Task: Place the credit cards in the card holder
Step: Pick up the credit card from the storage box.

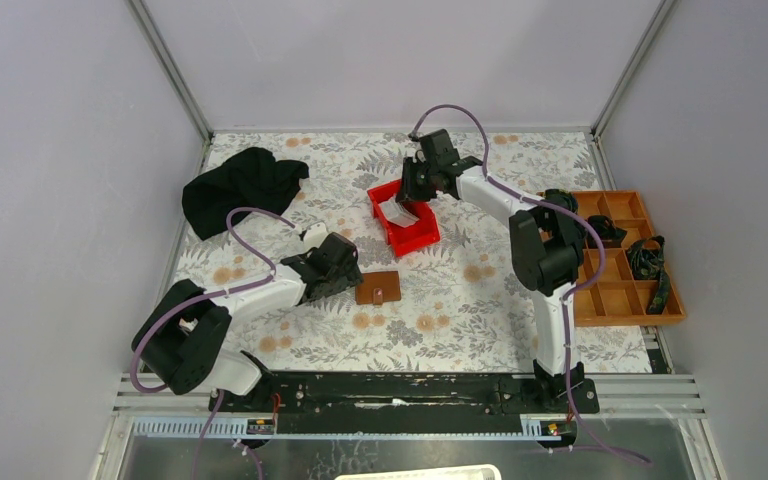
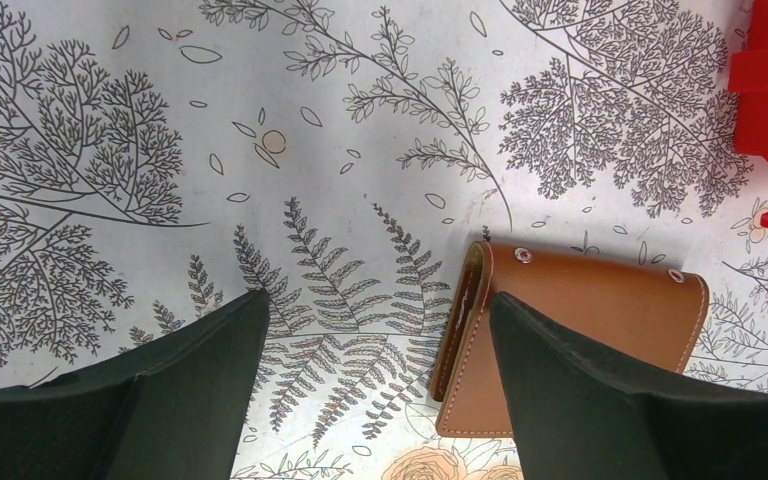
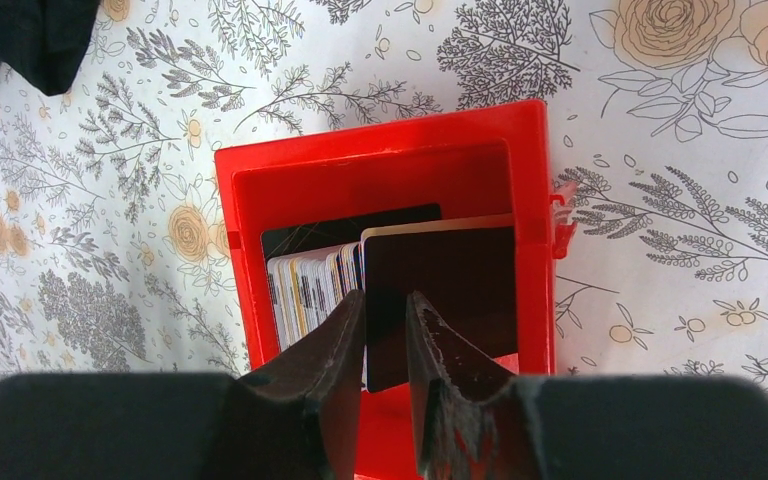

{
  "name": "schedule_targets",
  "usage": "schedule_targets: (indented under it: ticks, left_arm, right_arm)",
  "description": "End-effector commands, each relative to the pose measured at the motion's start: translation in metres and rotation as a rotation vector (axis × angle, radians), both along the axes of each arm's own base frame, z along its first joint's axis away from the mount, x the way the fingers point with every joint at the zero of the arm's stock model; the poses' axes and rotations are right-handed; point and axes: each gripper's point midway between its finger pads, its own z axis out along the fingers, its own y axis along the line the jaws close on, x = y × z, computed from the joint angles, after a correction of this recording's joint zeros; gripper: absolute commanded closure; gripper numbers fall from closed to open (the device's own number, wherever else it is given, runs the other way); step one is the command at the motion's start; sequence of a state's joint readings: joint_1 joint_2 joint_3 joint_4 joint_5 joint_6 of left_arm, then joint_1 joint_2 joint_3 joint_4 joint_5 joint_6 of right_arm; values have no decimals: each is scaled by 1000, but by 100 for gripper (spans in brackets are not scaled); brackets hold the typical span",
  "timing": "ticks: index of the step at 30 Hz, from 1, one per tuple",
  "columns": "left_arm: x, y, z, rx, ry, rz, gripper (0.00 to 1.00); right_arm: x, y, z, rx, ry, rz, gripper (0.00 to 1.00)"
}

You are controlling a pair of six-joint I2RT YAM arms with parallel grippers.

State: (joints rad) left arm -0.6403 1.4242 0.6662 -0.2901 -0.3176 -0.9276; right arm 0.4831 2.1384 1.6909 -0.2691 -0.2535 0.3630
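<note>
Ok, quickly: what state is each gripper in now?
Left gripper: open, holding nothing.
Right gripper: jaws narrow around the edge of a dark card in the red bin; grip cannot be told.

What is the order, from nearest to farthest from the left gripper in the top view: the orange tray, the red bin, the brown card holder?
1. Card holder: lies just to the right of the left gripper.
2. Red bin: farther back and to the right.
3. Orange tray: far over on the right side.
</note>
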Motion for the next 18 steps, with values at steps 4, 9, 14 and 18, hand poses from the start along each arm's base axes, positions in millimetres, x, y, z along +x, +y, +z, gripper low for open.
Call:
schedule_targets:
  ticks: [4, 9, 14, 18]
  left_arm:
    - [11, -8, 6, -33, -35, -7, 12]
    - [12, -9, 7, -36, -37, -5, 12]
    - [13, -9, 7, -34, -38, -7, 12]
    - [14, -10, 8, -33, -38, -10, 12]
  right_arm:
    - [-5, 2, 46, 31, -59, 15, 73]
    - [-5, 0, 50, 23, -72, 11, 73]
    - [-2, -1, 51, 13, -78, 7, 74]
    - [1, -9, 49, -12, -83, -8, 75]
